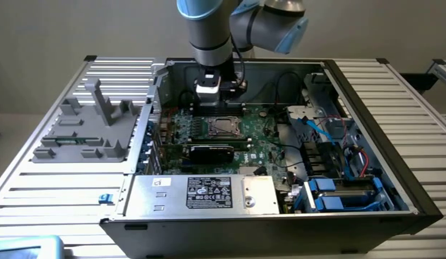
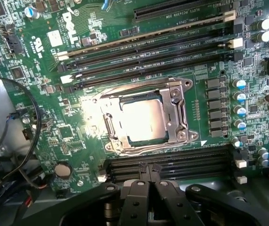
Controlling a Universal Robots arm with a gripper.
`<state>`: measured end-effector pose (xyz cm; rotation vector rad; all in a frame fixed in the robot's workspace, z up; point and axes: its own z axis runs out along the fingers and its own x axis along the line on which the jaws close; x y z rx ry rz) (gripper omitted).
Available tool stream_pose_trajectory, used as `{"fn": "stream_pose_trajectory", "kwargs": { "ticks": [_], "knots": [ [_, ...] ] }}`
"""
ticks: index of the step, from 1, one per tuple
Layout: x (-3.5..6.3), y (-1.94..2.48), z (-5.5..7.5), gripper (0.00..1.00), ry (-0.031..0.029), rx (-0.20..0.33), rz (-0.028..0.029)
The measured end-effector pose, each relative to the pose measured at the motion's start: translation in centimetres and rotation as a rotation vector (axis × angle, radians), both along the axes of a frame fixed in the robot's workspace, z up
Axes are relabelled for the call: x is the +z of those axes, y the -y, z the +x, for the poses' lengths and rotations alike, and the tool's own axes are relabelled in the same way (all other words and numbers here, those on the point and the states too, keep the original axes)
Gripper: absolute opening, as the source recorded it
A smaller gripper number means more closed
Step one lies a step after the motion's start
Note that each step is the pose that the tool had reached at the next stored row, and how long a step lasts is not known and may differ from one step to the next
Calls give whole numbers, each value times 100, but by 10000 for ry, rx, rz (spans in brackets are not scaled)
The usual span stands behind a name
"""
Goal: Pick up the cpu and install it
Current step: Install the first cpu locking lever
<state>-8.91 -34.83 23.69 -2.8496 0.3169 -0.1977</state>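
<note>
- Gripper [image 2: 146,188]: fingers closed together, nothing between them; it hangs above the board, just off the socket's edge, so the cpu is not in its hold.
- Tray [image 1: 82,135], at the exterior view's left, outside the case: a grey moulded holder with upright posts, well apart from the arm. Its pockets look meant to keep parts in fixed positions; their contents are too small to judge.
- Case [image 1: 395,178]: lies on its side with the panel off, which gives the arm access from above. Walls rise around the board on all sides.
- Cpu [image 2: 143,120]: sits flat inside the socket [image 2: 183,113], silver top up, framed by the metal bracket. Judged seated; whether the bracket is latched cannot be told.
- Memory slots [image 2: 148,47]: long rows, empty but for one module, flank the socket on two sides, low and clear of the fingers.
- Card [image 1: 212,151]: black, stands just beside the socket in the exterior view, narrowing room on that side.
- Cables [image 1: 320,132] and drive bays towards the exterior view's right: well apart from the socket.
</note>
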Motion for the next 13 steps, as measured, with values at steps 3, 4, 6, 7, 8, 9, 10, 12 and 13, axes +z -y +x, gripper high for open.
{"fn": "stream_pose_trajectory", "kwargs": {
  "ticks": [3, 4, 6, 7, 8, 9, 10, 12, 13],
  "knots": [
    [54, 0, 0, 11, -37, 0, -110],
    [68, 0, 0, 11, -56, 0, -148],
    [89, 0, 0, 11, -99, 0, -222],
    [99, 0, 0, 11, -124, 0, -258],
    [108, 0, 0, 11, -152, 0, -295],
    [116, 0, -1, 11, -184, -1, -327],
    [122, 0, -1, 11, -216, -2, -366],
    [128, 0, 0, 11, -300, 0, -466],
    [128, 0, 0, 11, -347, 4, -541]
  ]
}}
